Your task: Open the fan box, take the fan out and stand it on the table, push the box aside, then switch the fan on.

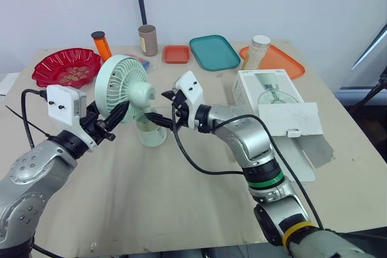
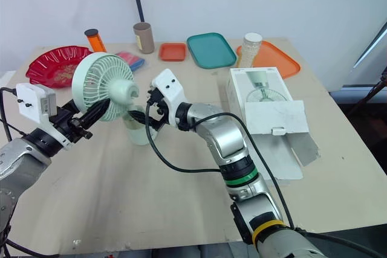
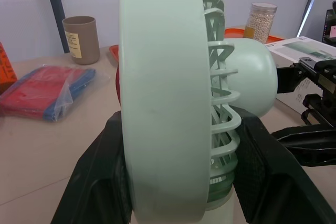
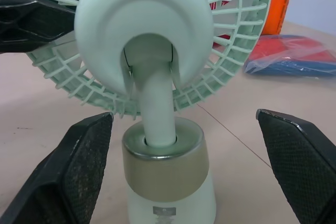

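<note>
On the tabletop [image 1: 181,209], opened fan box [image 1: 272,98] at three o'clock, the fan [image 1: 124,86] stands upright, my left end effector [image 1: 121,115] clamped on its head, my right end effector [image 1: 154,118] spread around its base; an uneven nudge there could topple it.

Table [image 1: 181,209], fan [image 1: 123,84], box [image 1: 269,92], teal tray [image 1: 214,52], red bowl [image 1: 66,67]

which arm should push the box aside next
Right. The box lies on that side, and the right gripper is open and empty by the fan, while the left gripper clamps the fan's head.
</note>
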